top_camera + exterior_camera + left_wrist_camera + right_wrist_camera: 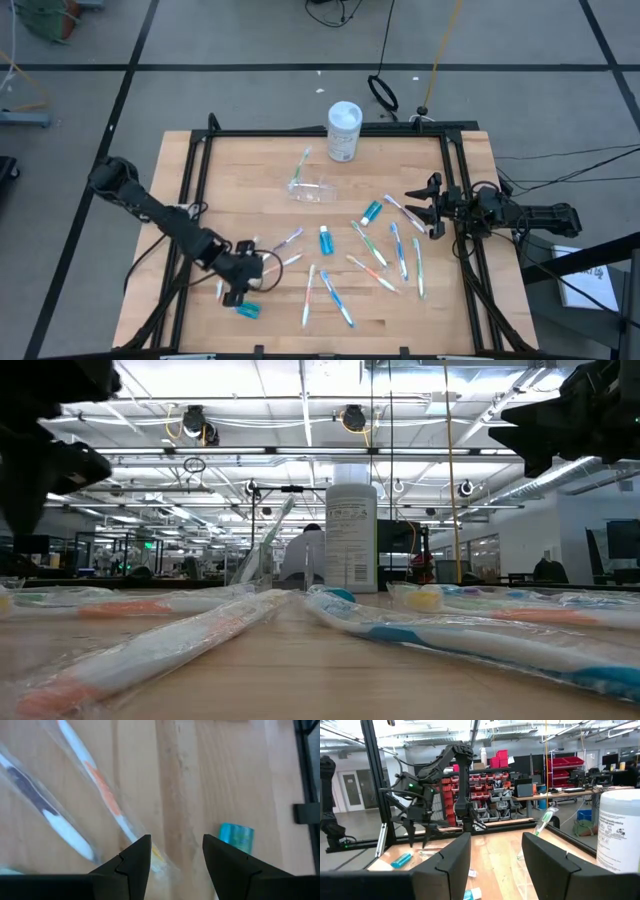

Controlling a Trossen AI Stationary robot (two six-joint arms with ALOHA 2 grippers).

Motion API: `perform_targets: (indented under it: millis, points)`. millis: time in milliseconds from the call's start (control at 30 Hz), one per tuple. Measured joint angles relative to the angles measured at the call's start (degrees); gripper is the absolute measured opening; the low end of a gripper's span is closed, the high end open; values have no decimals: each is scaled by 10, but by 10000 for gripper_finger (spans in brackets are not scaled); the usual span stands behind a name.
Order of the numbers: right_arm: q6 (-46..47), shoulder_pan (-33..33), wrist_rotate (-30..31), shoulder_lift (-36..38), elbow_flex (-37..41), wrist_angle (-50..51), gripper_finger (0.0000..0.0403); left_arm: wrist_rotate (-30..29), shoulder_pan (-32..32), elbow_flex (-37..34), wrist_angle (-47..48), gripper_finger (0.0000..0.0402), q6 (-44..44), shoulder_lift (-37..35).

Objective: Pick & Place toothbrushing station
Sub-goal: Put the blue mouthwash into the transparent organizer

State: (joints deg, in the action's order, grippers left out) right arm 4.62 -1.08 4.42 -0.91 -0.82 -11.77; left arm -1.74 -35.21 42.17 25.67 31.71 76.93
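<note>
Left gripper point(238, 290) hangs open, empty, over the table's near-left part, a toothpaste tube point(247, 311) just beside it. Advise centring the jaws across the tube before closing. Right gripper point(421, 208) waits open at the right edge.

A pale wooden slatted table point(220, 190) carries scattered slim wrapped toothbrushes point(400, 250), blue toothpaste tubes point(325, 240), a white cylindrical container point(343, 131) at twelve o'clock
</note>
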Motion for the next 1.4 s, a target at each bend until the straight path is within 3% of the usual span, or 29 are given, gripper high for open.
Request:
perform_targets:
  millis: [333,567,867,1400]
  points:
    - [-86,0,0,0,0,0,169,-30,-143,0,-14,186,142,30]
    - [-84,0,0,0,0,-3,169,-52,-213,0,-21,186,210,71]
    - [-32,0,0,0,0,-1,169,-90,-226,0,13,186,229,113]
    - [-33,0,0,0,0,-2,169,-103,-225,2,8,179,134,147]
